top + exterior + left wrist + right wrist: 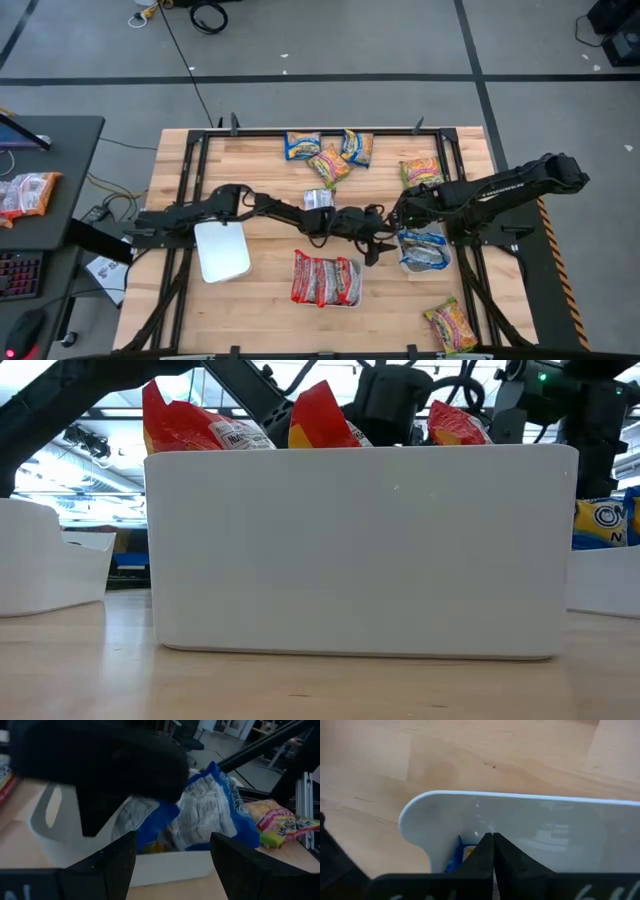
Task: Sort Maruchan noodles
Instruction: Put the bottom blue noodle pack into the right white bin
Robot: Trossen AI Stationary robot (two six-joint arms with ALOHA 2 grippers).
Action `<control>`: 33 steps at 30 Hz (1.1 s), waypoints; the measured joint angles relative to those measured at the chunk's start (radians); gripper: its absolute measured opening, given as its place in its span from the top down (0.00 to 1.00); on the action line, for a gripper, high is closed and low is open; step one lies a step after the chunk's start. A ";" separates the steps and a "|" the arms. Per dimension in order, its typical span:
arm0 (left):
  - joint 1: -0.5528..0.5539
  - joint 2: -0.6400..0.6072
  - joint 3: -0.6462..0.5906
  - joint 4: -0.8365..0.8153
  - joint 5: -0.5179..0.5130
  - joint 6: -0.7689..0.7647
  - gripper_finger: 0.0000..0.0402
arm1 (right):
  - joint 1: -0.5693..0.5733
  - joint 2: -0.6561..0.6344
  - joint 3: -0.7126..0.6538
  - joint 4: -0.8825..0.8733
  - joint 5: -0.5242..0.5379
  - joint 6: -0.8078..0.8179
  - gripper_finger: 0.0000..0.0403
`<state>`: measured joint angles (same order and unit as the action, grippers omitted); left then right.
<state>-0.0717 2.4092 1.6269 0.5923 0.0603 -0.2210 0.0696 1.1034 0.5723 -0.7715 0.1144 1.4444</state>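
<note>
Blue-and-yellow Maruchan noodles (210, 810) lie heaped in a white tray (424, 262) right of the table's middle. My right gripper (493, 836) is shut and points down just inside that tray's left end, next to a blue packet (456, 856). My left gripper (172, 855) is open and level beside the same tray, on its left, with nothing between its fingers. Red packets (325, 278) fill a second tray (360, 550). Loose packets (328, 165) lie along the far edge. My right gripper has its shut fingertips (487, 845) close to the tray's inner wall (520, 820) and the blue packet. The fingers hide the spot below them, so I cannot tell whether they touch the packet or the tray.
An empty white tray (222, 250) sits at the left. A silver packet (318, 200) lies under my left arm, a yellow one (420, 172) behind the blue tray, another (452, 325) at the near right corner. Black frame rails run along the table's sides.
</note>
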 joint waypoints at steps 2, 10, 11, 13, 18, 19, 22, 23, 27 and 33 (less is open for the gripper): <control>-0.001 0.000 0.009 -0.006 -0.005 0.000 0.37 | 0.000 0.000 0.000 0.001 0.000 -0.002 0.98; 0.025 0.082 0.034 0.059 -0.019 -0.010 0.37 | 0.000 0.001 0.000 0.029 -0.001 0.000 0.99; 0.030 0.086 0.042 0.053 -0.021 -0.025 0.37 | 0.000 0.001 0.000 0.030 -0.001 0.000 0.99; 0.038 0.101 0.063 0.056 -0.032 -0.030 0.37 | 0.007 0.001 0.000 0.030 -0.001 0.003 0.98; 0.051 0.108 0.112 0.041 -0.039 0.041 0.37 | 0.041 0.013 0.000 0.014 -0.011 0.050 0.98; 0.055 0.108 0.123 0.042 -0.038 0.053 0.37 | 0.048 0.018 -0.001 0.016 -0.011 0.062 0.98; 0.066 0.109 0.150 0.022 -0.005 0.066 0.37 | 0.066 0.032 -0.013 0.021 -0.018 0.097 0.98; 0.067 0.109 0.153 0.001 -0.001 0.071 0.37 | 0.071 0.035 -0.016 0.024 -0.021 0.110 0.98; 0.067 0.108 0.157 -0.050 0.007 0.077 0.37 | 0.085 0.046 -0.028 0.048 -0.047 0.117 0.98; 0.072 0.122 0.159 -0.068 0.029 0.099 0.37 | 0.125 0.062 -0.031 0.066 -0.162 0.094 0.98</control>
<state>0.0002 2.5317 1.7863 0.5243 0.0889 -0.1221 0.1945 1.1656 0.5411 -0.7053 -0.0478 1.5384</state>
